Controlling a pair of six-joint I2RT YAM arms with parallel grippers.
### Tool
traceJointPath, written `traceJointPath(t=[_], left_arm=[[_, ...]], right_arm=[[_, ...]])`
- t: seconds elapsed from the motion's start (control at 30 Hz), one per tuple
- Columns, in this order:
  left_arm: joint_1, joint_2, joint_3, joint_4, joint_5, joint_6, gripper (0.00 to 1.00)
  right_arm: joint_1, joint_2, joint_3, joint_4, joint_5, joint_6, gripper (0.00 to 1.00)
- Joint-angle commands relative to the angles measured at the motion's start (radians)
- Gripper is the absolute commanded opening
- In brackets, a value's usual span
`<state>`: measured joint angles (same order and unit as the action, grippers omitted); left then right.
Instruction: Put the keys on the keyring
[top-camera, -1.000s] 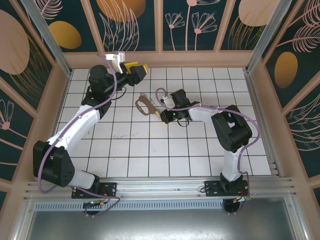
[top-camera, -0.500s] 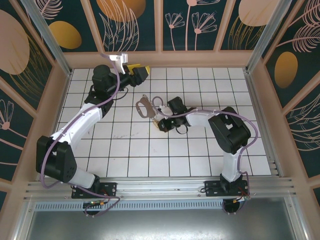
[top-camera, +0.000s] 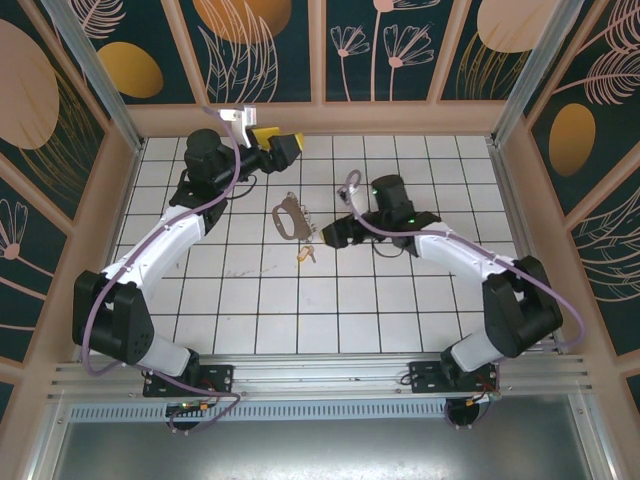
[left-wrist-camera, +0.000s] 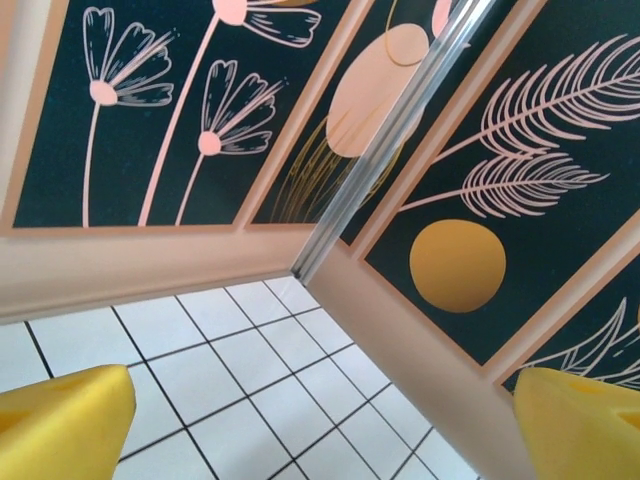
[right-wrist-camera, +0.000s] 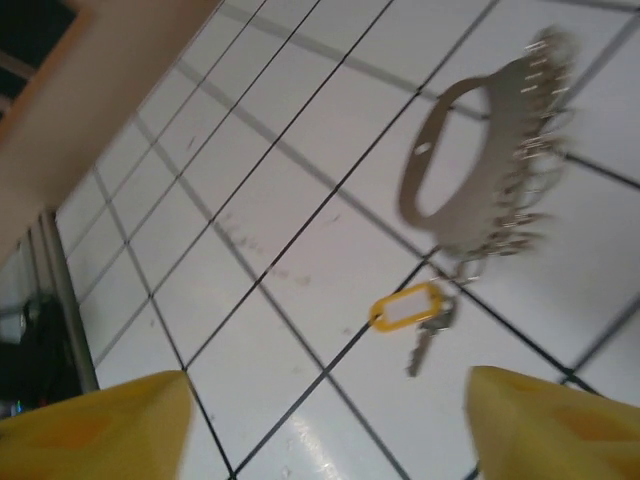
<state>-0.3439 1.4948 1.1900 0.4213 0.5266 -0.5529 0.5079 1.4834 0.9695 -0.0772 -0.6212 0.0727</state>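
Key (top-camera: 304, 254) lies flat on tiles (top-camera: 400, 300) just beside keyring (top-camera: 292, 222), not on it. Right gripper (right-wrist-camera: 328, 425) hangs near them, jaws wide apart, holding nothing. Left gripper (top-camera: 277, 142) is raised at the far side, also spread wide and empty.

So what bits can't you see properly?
- Whether the key is hooked to the keyring: blurred in the right wrist view, too small in the top view.
- The little clips on the keyring: smeared by blur, right wrist view, uncountable.
- The right gripper fingers: cut off by the bottom edge, right wrist view.
- The left gripper fingers: cut off by the bottom edge, left wrist view.
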Motion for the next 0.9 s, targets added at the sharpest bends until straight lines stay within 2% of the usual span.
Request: traceJointPath(t=[0.0,0.1,0.2,0.37,0.53,0.6,0.67,0.77,0.87], left_arm=[[0.008,-0.047,-0.010,-0.017,-0.065,0.047,0.99],[0.008,-0.069,-0.037,-0.075,-0.191,0.101,0.98],[0.009,-0.118,-0.116,-0.062,-0.340,0.160,0.98],[0.009,-0.249,-0.368,0.129,-0.600,0.341,0.99],[0.030,-0.355,-0.582,0.257,-0.833,0.495,0.99],[0.061,-0.386,-0.660,0.296,-0.870,0.507,0.98],[0.100,-0.404,-0.748,0.366,-0.902,0.501,0.99],[0.160,-0.394,-0.835,0.410,-0.901,0.471,0.99],[0.199,-0.344,-0.887,0.468,-0.890,0.466,0.99]], right_arm=[[-0.064,-0.066,-0.022,-0.009,0.046,0.022,0.99],[-0.114,-0.117,-0.018,-0.017,0.177,0.042,0.99],[-0.186,-0.169,-0.030,0.012,0.297,0.092,0.99],[-0.313,-0.241,-0.120,0.146,0.490,0.140,0.99],[-0.412,-0.271,-0.292,0.428,0.605,0.214,0.99],[-0.415,-0.272,-0.351,0.517,0.675,0.186,0.99],[-0.416,-0.255,-0.378,0.553,0.691,0.121,0.99],[-0.417,-0.219,-0.419,0.612,0.719,0.050,0.99],[-0.420,-0.186,-0.460,0.676,0.803,0.016,0.99]])
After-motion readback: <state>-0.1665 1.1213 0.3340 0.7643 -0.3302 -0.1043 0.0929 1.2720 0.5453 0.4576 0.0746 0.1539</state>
